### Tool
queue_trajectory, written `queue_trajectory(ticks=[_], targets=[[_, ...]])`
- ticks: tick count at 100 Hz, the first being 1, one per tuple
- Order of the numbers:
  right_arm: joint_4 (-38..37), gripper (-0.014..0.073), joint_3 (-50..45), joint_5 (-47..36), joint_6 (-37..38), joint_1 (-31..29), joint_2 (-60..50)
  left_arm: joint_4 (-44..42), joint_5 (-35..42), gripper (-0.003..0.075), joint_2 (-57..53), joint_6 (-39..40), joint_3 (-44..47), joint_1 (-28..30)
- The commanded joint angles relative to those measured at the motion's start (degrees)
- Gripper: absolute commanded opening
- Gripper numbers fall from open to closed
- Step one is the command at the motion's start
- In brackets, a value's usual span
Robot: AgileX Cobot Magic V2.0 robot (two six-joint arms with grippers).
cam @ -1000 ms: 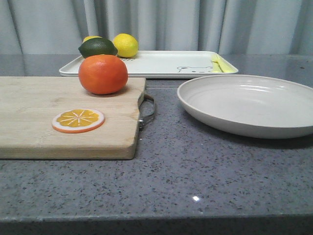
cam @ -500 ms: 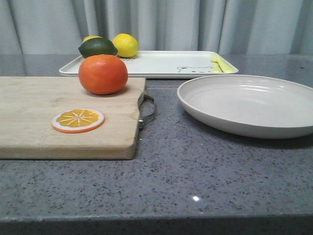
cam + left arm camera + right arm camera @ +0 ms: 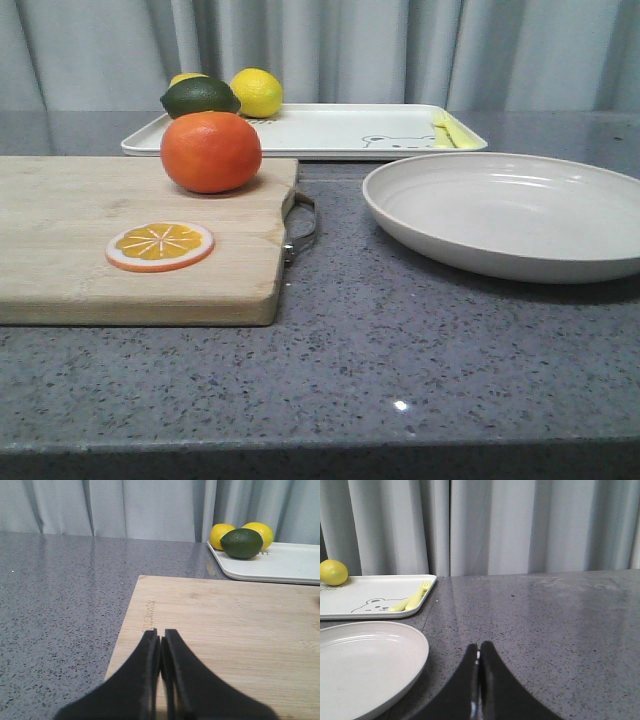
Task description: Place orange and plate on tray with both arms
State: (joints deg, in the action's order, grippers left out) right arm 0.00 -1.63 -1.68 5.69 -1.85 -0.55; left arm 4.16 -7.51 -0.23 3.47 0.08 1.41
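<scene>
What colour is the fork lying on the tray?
Pale yellow fork on the white tray, clearest in the right wrist view.

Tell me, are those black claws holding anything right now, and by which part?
Nothing is held. The left gripper is shut empty above the cutting board; the right gripper is shut empty beside the plate.
</scene>
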Motion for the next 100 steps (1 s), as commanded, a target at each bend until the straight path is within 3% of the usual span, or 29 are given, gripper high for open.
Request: queue_trajectory(ticks=[1,45,63,100], targets=[[-0.7,-0.0060,0.1,-4.7,0.1,-0.4,-1.2,0.2,4.3,-0.0019,-1.8,0.4,1.3,0.1],[-0.7,-0.0060,0.3,-4.7,0.1,-0.4,-1.2,0.2,6.1,-0.0019,-1.8,0.4,0.9,0.1],[-0.7,-0.0060,4.0,0.7,0.1,-0.4,-0.6,0.3,5.6,-0.0019,-1.3,0.4,-1.4,0.1],[-0.7,-0.0060,12.1,4.6,0.0,-0.4,7.3,0.3,5.1,-0.0019,8.9,0.4,-9.8,0.1]])
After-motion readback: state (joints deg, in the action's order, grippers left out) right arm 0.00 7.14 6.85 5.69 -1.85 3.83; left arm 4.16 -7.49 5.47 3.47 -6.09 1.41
